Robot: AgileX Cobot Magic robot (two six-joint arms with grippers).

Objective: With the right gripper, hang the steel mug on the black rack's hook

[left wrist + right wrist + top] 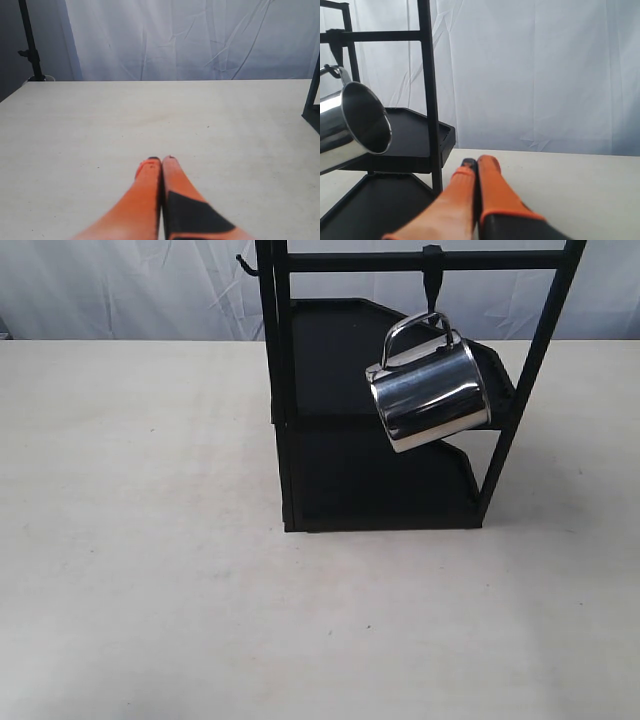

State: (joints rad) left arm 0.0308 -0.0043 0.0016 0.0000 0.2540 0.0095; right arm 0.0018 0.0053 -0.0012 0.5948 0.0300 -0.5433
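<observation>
The steel mug (430, 390) hangs tilted by its thin handle from the hook (432, 280) under the top crossbar of the black rack (290, 390). No gripper touches it, and neither arm shows in the exterior view. In the right wrist view the mug (350, 127) dangles with its open mouth turned toward the camera, beside a rack post (431, 95). My right gripper (479, 162) is shut and empty, high over the table and well apart from the mug. My left gripper (161, 160) is also shut and empty over bare table.
The rack's two black shelves (380, 480) stand on the pale table (150, 540), with a white curtain (535, 75) behind. A tiny curled hook (243, 260) juts from the rack's left post. A dark stand pole (30, 45) rises beyond the table's far corner.
</observation>
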